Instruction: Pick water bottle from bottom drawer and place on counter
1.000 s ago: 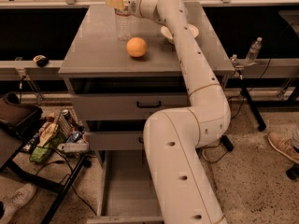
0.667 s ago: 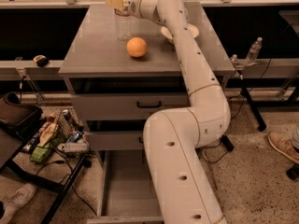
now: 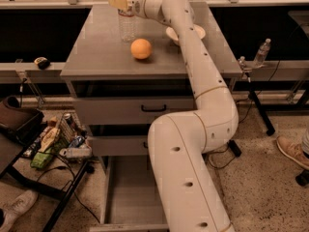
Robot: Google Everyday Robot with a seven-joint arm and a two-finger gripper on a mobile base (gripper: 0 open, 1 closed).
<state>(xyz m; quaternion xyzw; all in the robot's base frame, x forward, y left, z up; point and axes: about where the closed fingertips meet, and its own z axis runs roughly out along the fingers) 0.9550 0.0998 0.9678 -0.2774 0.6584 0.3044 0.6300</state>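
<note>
The water bottle point(image 3: 126, 22) stands upright on the counter point(image 3: 96, 57), about midway between its front and back edges and left of centre. My gripper point(image 3: 120, 3) is at the bottle's shoulder, just below the white cap, and my arm reaches across the counter from the right. The bottom drawer point(image 3: 126, 192) is pulled out below; the part of its grey floor that shows is bare, and my arm hides its right side.
An orange ball point(image 3: 141, 48) lies on the counter just in front of the bottle. A white bowl point(image 3: 197, 32) sits behind my arm. A second bottle point(image 3: 261, 52) stands on the rail at right. A cluttered rack point(image 3: 53, 141) is at left, and a shoe point(image 3: 292, 151) at right.
</note>
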